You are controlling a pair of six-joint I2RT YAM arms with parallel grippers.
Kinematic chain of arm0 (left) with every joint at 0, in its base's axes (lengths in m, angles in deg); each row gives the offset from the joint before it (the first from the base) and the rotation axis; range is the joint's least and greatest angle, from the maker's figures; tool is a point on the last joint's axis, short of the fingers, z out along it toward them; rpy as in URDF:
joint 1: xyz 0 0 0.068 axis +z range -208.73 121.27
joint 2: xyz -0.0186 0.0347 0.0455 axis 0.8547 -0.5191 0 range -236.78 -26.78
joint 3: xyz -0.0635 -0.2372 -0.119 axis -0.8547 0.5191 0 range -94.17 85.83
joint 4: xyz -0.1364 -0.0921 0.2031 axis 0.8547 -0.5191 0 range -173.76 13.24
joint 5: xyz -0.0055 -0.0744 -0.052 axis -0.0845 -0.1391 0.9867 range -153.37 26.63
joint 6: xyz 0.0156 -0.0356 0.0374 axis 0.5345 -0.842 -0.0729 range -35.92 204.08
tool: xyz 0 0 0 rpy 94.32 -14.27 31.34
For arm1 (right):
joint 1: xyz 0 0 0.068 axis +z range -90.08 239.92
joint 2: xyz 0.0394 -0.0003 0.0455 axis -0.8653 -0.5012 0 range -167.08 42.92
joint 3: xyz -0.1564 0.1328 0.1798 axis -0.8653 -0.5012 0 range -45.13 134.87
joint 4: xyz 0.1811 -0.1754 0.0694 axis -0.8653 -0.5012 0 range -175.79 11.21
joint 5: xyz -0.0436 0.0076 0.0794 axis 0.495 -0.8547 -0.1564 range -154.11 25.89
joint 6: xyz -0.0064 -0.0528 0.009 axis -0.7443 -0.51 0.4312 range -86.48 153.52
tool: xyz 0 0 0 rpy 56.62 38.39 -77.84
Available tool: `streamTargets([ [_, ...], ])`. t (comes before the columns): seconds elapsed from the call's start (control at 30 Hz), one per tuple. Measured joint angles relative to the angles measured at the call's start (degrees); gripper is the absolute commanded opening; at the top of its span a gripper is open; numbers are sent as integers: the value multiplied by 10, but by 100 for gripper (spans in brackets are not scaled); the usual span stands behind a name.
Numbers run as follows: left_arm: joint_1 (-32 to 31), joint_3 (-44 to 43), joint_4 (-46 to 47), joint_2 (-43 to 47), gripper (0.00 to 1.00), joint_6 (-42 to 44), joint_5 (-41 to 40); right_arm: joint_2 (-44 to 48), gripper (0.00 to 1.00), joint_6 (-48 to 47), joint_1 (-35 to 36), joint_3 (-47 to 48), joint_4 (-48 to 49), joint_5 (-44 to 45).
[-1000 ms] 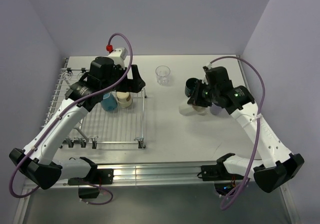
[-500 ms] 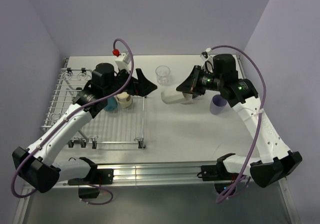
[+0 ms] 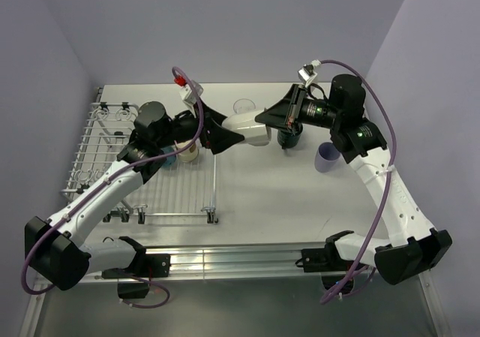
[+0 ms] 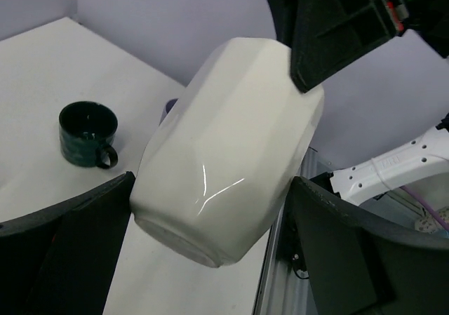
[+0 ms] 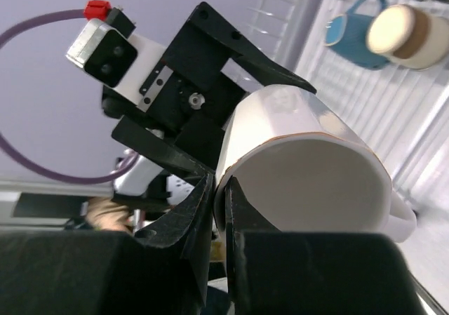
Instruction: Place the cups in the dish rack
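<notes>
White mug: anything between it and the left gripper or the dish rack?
Nothing visible. The white mug hangs between the open fingers of the left gripper, its rim pinched by the right gripper; nothing lies between it and the dish rack.

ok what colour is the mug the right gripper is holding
Glossy white; the mug shows best in the left wrist view.

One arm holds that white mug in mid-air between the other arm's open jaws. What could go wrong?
The right jaws pinch only the rim of the white mug, so it could slip. The left jaws stand open around it, not gripping; if the right lets go early, it could fall on the table near the dark mug.
</notes>
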Motion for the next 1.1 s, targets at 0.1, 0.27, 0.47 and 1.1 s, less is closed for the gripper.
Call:
streamTargets([
  [0.1, 1, 7, 31, 0, 99, 0, 21, 7, 0, 49, -3, -34, 65, -31],
  [0.27, 3, 19, 77, 0, 98, -5, 58, 10, 0, 118, -9, -72, 148, -73],
  [0.47, 3, 37, 133, 2, 73, -27, 103, 11, 0, 162, -14, -80, 194, -107],
  [1.1, 2, 67, 142, 50, 0, -53, 98, 30, 28, 136, -7, -90, 192, -119],
])
